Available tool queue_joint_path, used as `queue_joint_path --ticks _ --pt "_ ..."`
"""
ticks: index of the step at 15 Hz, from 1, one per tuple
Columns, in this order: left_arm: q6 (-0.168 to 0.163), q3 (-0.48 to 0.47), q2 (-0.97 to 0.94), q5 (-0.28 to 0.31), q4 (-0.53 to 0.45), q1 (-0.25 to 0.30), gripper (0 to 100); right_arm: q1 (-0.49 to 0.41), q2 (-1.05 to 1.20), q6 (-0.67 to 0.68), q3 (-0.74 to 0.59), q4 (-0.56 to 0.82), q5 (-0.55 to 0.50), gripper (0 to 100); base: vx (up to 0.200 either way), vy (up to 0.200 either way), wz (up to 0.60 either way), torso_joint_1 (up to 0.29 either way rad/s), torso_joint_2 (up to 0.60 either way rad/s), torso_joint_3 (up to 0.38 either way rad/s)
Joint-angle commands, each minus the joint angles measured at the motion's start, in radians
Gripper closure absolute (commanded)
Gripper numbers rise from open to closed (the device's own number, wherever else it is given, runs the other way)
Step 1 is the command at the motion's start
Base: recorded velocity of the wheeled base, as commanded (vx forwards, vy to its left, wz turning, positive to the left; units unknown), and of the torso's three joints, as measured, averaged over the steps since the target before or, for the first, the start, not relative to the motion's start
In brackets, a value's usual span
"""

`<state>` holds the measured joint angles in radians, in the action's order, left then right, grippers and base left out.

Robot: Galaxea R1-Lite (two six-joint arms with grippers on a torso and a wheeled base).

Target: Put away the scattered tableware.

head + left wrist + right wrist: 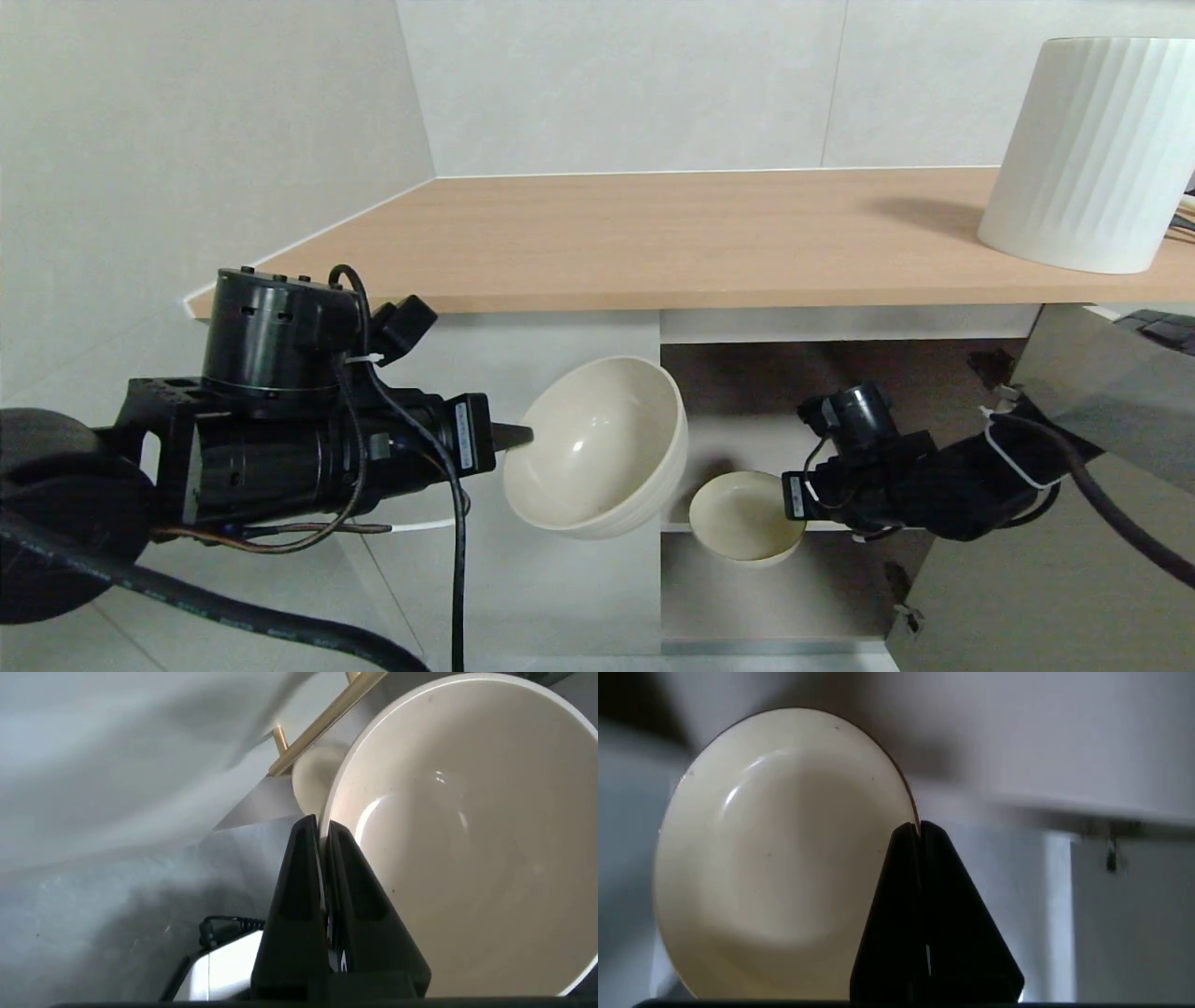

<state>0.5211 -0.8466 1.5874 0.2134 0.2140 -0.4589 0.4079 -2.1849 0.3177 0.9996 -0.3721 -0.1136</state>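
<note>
My left gripper [525, 435] is shut on the rim of a large cream bowl [596, 448], held tilted in the air before the cabinet's closed left panel. In the left wrist view its black fingers [304, 873] pinch the large bowl [467, 831] at the rim. My right gripper [801, 497] is shut on the rim of a smaller cream bowl [744, 516], held at the mouth of the open cabinet, near its shelf. The right wrist view has that small bowl [775, 840] clamped between the right gripper [920, 835] fingers.
A wooden countertop [653, 233] runs above the cabinet, with a tall white ribbed container [1088, 149] at its right end. The cabinet door [1055, 504] hangs open on the right behind my right arm. A white shelf [738, 448] divides the open compartment.
</note>
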Motion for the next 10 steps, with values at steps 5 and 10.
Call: queue_joint_path --ticks 5,10 --pt "0.0 0.0 0.012 0.0 0.001 -0.004 100 -0.084 -0.171 0.02 0.039 -0.157 -0.049 100 0.0 0.0 0.0 0.0 0.0 0.0" --pt "0.0 0.001 0.012 0.0 0.001 -0.004 100 -0.124 -0.231 0.075 0.12 -0.159 -0.074 100 0.0 0.0 0.0 0.0 0.0 0.0"
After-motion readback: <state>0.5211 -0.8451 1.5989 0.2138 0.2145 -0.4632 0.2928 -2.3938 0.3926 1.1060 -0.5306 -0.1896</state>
